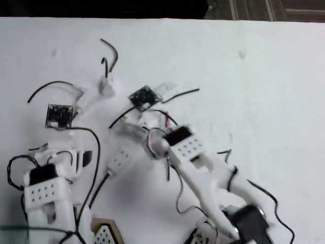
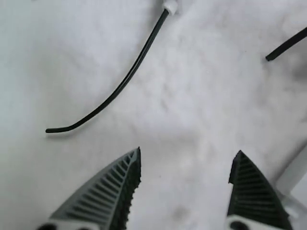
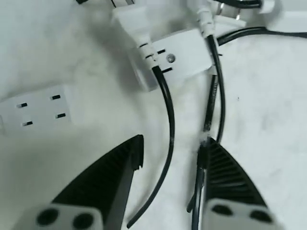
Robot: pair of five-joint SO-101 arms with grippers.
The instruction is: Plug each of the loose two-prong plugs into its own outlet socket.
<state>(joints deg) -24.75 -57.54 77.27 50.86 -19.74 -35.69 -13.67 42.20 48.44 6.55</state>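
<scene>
Just ahead of the wide-open right pincer [image 3: 171, 146], the white plastic two-prong plug [image 3: 134, 28] rests against a white outlet block [image 3: 184, 52], likely light and hard, so hold its body, not its floppy black cord [image 3: 170, 124].

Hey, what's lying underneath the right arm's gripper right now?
Three black cords cross the white table beneath the open right gripper. One passes behind a finger, so that stretch of it is hidden.
</scene>
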